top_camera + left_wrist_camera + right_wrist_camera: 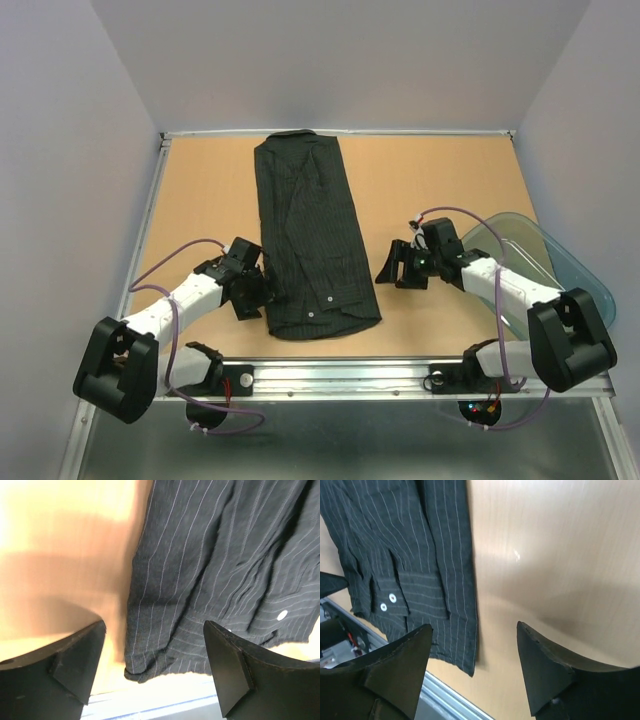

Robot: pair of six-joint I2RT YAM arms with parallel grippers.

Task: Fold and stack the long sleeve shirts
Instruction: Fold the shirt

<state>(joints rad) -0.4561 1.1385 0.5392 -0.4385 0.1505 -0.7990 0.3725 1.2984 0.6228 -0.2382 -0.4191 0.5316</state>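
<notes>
1. Our left gripper (250, 289) hangs open and empty at the shirt's (310, 235) near-left corner, about 8 o'clock on the worktop (200, 190). The right gripper (400, 268) also stands open, holding nothing, over bare wood at 4 o'clock, near the hem.
2. The shirt lies as a narrow strip from 12 toward 6, with a buttoned cuff showing near the hem.
3. We judge the lengthwise folds done and the crosswise fold not yet begun.
4. Next, we should pinch both near corners and carry the hem toward 12, keeping the layers together.

Wooden tabletop (200, 200); clear plastic tub (565, 255) overhanging its right edge; metal rail (350, 376) along the near edge.
</notes>
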